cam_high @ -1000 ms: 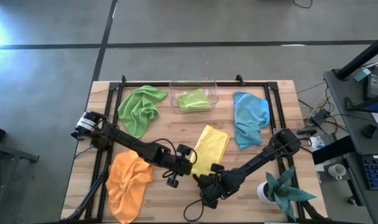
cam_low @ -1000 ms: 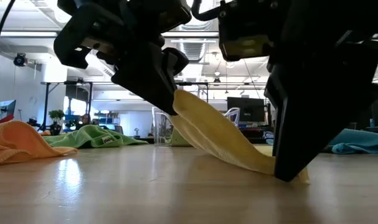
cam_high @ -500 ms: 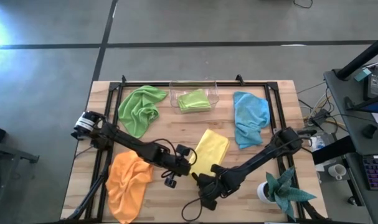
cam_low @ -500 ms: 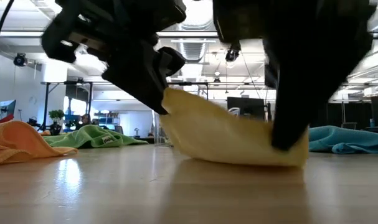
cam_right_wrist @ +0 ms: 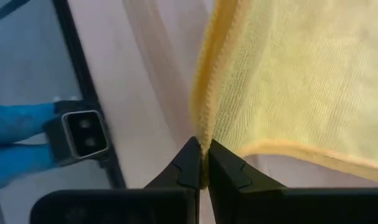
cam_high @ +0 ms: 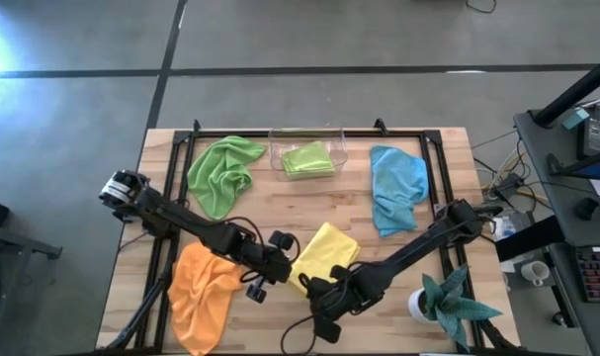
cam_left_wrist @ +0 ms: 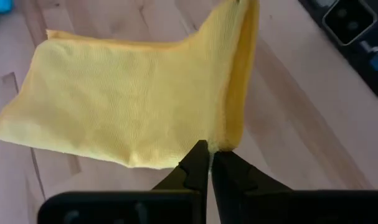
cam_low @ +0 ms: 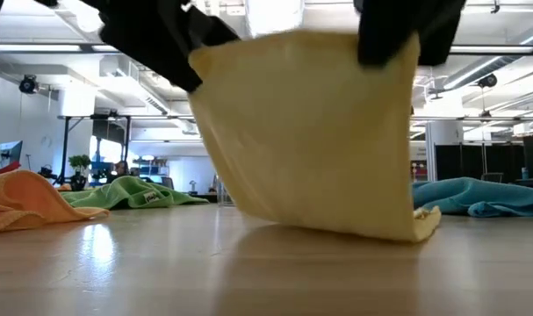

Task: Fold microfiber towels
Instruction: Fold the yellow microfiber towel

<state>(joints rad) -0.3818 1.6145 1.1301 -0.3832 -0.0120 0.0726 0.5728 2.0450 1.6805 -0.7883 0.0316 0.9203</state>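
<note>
both grippers pinch the yellow towel [cam_high: 324, 254] at the near middle of the wooden table [cam_high: 448, 213]: left gripper [cam_high: 284, 263] clamped tight on one near corner, right gripper [cam_high: 315, 288] clamped tight on the other, the cloth raised between them in the low view while its far edge rests on the wood. ringed around it lie the other cloths, largest spread first: orange towel [cam_high: 203, 289] crumpled at the near left, lime green towel [cam_high: 223, 174] bunched at the far left, light blue towel [cam_high: 395, 188] rumpled at the far right, a second lime green towel [cam_high: 308, 158] folded inside a clear bin [cam_high: 276, 150] at the far edge, and a teal spiky plant [cam_high: 448, 299] in a white pot at the near right corner
</note>
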